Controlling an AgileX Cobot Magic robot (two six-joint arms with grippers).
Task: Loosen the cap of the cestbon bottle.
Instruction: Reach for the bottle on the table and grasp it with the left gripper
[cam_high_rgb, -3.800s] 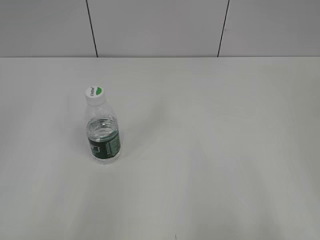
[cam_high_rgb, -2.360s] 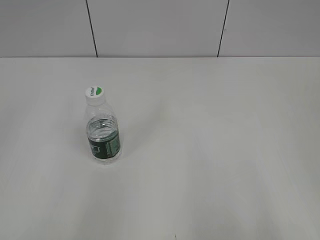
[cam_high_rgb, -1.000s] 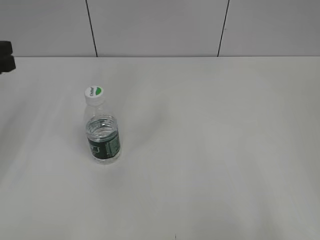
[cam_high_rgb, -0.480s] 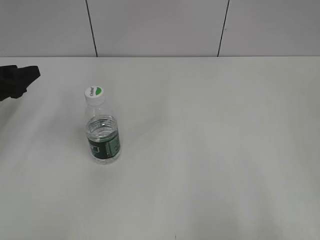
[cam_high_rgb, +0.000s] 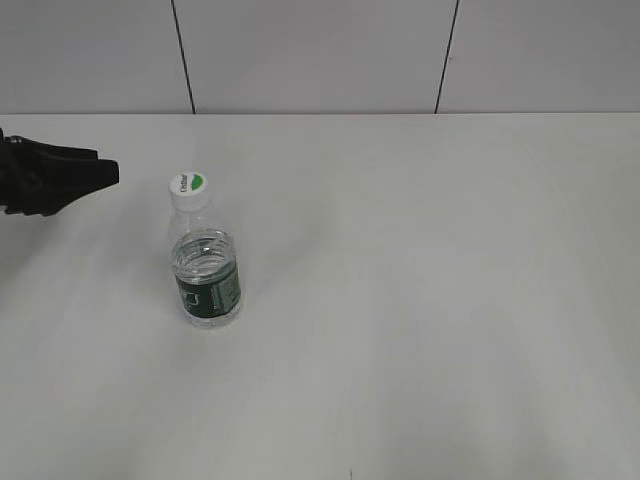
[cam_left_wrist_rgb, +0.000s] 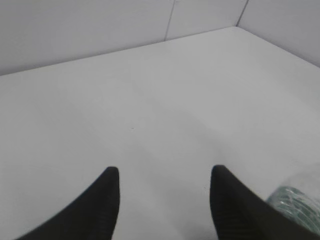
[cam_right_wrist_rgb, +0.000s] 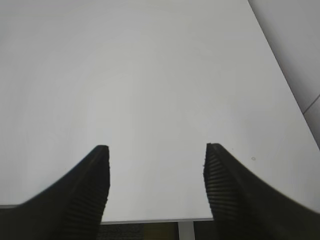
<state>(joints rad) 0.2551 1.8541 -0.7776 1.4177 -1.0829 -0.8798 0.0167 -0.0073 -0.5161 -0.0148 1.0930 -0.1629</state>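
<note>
The cestbon bottle (cam_high_rgb: 207, 272) stands upright on the white table, left of centre, clear with a dark green label band. Its white cap (cam_high_rgb: 190, 190) with a green patch is on the neck. My left gripper (cam_high_rgb: 105, 175) enters from the left edge, a short way left of the cap and apart from it. In the left wrist view it (cam_left_wrist_rgb: 164, 172) is open and empty, and a bit of the bottle (cam_left_wrist_rgb: 296, 200) shows at the lower right. My right gripper (cam_right_wrist_rgb: 155, 150) is open and empty over the table's edge; it is out of the exterior view.
The white table (cam_high_rgb: 420, 300) ends at a grey panelled wall (cam_high_rgb: 320, 55) at the back. In the right wrist view the table's near edge (cam_right_wrist_rgb: 150, 220) runs just below the fingertips.
The left gripper has come in from the left edge and moved right toward the cap. The bottle has not moved.
</note>
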